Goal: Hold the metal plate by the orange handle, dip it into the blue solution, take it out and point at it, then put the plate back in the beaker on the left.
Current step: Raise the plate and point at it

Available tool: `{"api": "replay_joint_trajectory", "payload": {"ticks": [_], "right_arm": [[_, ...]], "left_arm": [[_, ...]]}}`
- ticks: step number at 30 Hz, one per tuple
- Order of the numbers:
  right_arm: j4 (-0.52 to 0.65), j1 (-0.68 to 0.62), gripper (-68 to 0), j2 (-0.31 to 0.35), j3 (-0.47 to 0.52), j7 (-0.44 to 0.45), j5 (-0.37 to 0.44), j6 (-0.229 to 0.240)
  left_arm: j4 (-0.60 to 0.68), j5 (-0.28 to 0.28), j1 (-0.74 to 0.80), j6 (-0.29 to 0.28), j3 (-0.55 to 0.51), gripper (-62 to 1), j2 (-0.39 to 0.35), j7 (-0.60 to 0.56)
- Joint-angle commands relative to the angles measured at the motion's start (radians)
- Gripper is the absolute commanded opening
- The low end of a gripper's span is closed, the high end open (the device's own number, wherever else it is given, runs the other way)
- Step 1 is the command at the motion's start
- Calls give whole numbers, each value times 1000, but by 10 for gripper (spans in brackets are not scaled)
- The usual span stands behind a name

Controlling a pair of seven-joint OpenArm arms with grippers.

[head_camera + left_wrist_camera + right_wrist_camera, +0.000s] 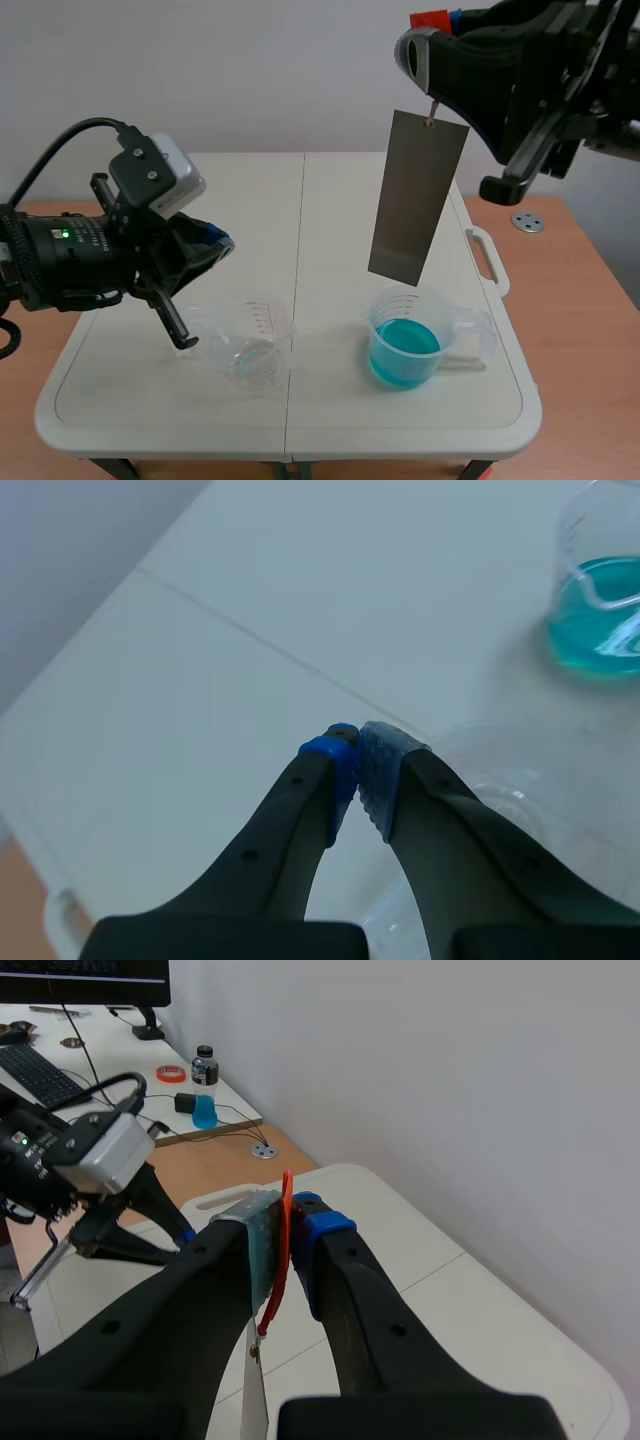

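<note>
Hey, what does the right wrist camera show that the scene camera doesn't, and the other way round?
Only the right wrist view: a bottle of blue liquid on a far desk. Of the two, only the scene view: the beaker of blue solution, the empty beaker left of it, and the whole metal plate hanging clear of the liquid. Both: the orange handle in the right gripper, the left arm and the white table.
</note>
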Motion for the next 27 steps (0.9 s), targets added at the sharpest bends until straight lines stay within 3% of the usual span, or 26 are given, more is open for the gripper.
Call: {"api": "replay_joint_trajectory", "payload": {"ticks": [1,11,27], "right_arm": [[11,10,-664,7,8,14,11,7],[11,10,-664,7,8,14,12,7],[11,10,-664,7,8,14,12,7]], "left_arm": [[-1,-13,-18,-27,13,-579,16,-10],[-45,-13,-105,-119,114,-579,79,-11],[-138,-12,-171,-122,150,-579,141,-15]]}}
